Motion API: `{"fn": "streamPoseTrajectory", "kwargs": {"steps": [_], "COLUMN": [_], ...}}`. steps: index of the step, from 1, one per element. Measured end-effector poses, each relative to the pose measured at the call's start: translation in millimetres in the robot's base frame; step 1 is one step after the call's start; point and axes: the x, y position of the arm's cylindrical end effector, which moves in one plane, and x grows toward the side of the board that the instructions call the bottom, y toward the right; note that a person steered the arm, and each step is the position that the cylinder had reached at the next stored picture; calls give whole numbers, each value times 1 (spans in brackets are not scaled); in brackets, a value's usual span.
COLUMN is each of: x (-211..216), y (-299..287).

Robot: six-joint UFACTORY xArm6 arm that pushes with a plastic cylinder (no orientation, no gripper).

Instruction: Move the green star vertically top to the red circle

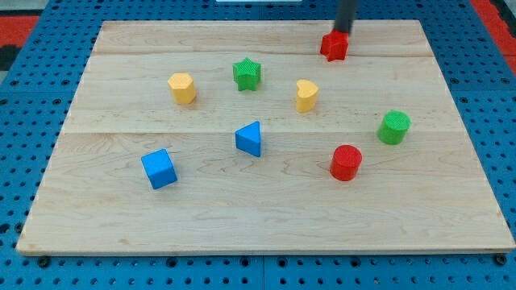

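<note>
The green star (pixel 247 74) lies on the wooden board at the upper middle. The red circle (pixel 346 162) lies at the lower right of the board, well below and to the right of the star. My tip (pixel 342 33) comes down at the view's top, right of centre, and touches the top of a red block (pixel 334 46) of unclear shape. The tip is far to the right of the green star and far above the red circle.
A yellow block (pixel 183 88) lies left of the star, and a yellow heart-like block (pixel 305 94) lies to its right. A blue triangle (pixel 250 138) lies near the middle and a blue cube (pixel 159 168) lies lower left. A green circle (pixel 394 127) lies at the right.
</note>
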Motion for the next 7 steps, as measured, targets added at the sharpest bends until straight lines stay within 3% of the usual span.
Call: {"fn": "streamPoseTrajectory", "kwargs": {"steps": [1,2,3,5,6,7], "x": [-4,29,84,71,70,101], "y": [-79,-141,-165,-135,-185,-142]}}
